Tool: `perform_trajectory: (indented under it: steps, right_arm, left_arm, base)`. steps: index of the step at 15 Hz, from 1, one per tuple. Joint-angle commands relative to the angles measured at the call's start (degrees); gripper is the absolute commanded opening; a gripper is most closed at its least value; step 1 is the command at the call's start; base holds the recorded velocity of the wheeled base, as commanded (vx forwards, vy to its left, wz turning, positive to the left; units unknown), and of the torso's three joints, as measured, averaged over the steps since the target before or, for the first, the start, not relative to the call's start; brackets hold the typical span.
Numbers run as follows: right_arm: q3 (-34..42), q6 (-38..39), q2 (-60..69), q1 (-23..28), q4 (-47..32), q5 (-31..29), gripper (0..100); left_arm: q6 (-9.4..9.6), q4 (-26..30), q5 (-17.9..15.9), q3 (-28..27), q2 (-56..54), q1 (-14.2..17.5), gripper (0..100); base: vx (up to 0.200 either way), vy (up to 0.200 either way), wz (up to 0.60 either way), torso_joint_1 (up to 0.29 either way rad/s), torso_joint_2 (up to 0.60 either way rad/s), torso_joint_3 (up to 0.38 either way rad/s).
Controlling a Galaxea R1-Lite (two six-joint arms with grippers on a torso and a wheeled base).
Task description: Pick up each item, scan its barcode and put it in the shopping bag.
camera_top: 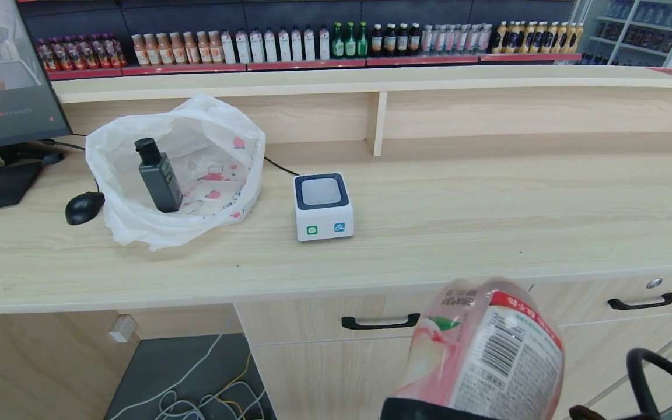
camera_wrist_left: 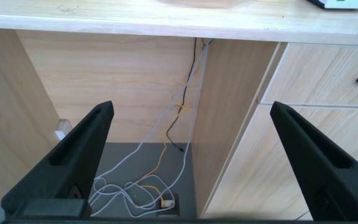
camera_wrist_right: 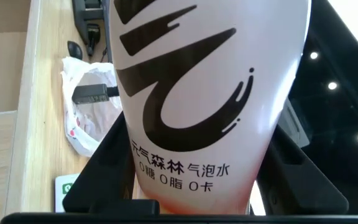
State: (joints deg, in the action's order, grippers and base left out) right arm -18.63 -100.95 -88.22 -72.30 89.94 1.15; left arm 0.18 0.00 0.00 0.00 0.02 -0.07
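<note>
Item: your drink bottle (camera_top: 482, 356). Clear plastic, pink-white label, peach picture, red band, barcode facing your head camera. Location: clamped in right gripper (camera_wrist_right: 197, 171), before the counter's (camera_top: 429, 233) drawers. Left gripper (camera_wrist_left: 191, 124): fingers spread.

Dark bottle (camera_top: 159, 175) standing in open bag (camera_top: 104, 142)

A clear drink bottle (camera_top: 482, 356) with a pink and white label is held in the right gripper (camera_wrist_right: 197, 186), near and to the right, in front of the counter (camera_top: 487, 216). It is tilted, with its barcode turned up. A white shopping bag (camera_top: 108, 157) is spread open on the counter at the far left. A dark bottle (camera_top: 159, 175) is stood inside it, leaning a little. A small white scanner (camera_top: 322, 205) is set just right of the bag.
</note>
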Motion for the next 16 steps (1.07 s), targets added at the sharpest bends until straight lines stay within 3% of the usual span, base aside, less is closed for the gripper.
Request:
perform_trajectory:
  steps: [1, 16]
  right_arm:
    - [0.08, -0.04, 0.6, 0.67, 0.06, 0.7, 0]
    - [3.42, 2.34, 2.18, 4.63, 0.06, 2.9, 0]
  left_arm:
    - [-0.01, 0.0, 0.0, 0.0, -0.02, -0.01, 100]
    - [-0.01, 0.0, 0.0, 0.0, -0.02, -0.01, 100]
  base:
    - [0.0, 0.0, 0.0, 0.0, 0.0, 0.0]
    - [0.0, 0.0, 0.0, 0.0, 0.0, 0.0]
